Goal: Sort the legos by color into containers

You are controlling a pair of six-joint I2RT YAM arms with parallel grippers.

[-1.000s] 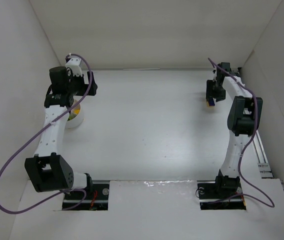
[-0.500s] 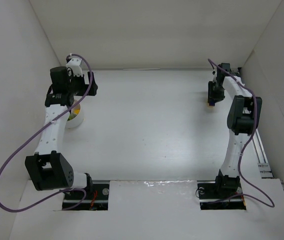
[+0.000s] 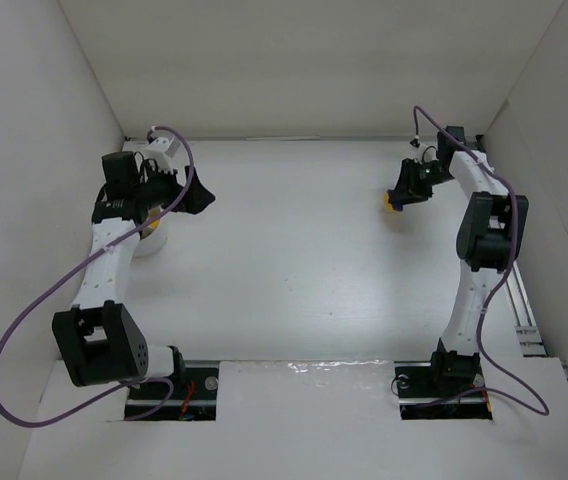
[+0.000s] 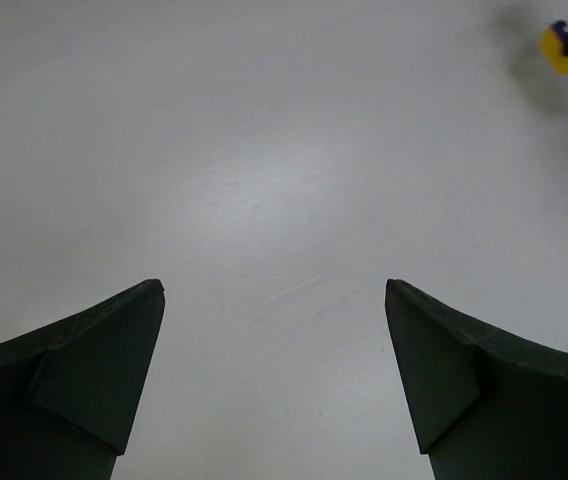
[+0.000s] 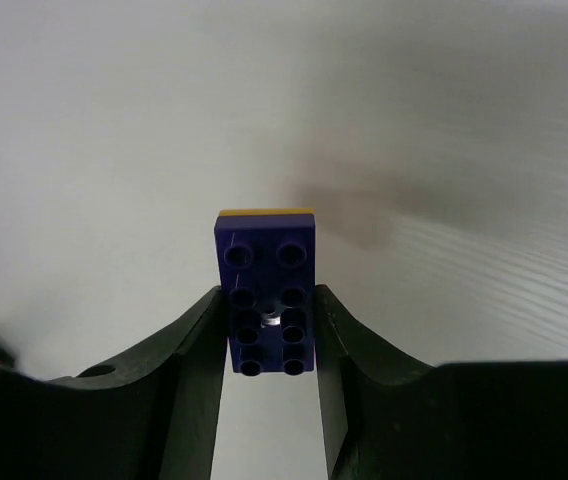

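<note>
The jaws of the right arm (image 3: 485, 228) hold a yellow-and-purple lego (image 3: 393, 204) at the table's (image 3: 294, 260) far right.

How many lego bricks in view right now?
2. A purple-blue studded plastic brick, clamped in the right gripper; a yellow plastic brick showing at its far edge. The small round white bowl under the left arm may hide more.
</note>
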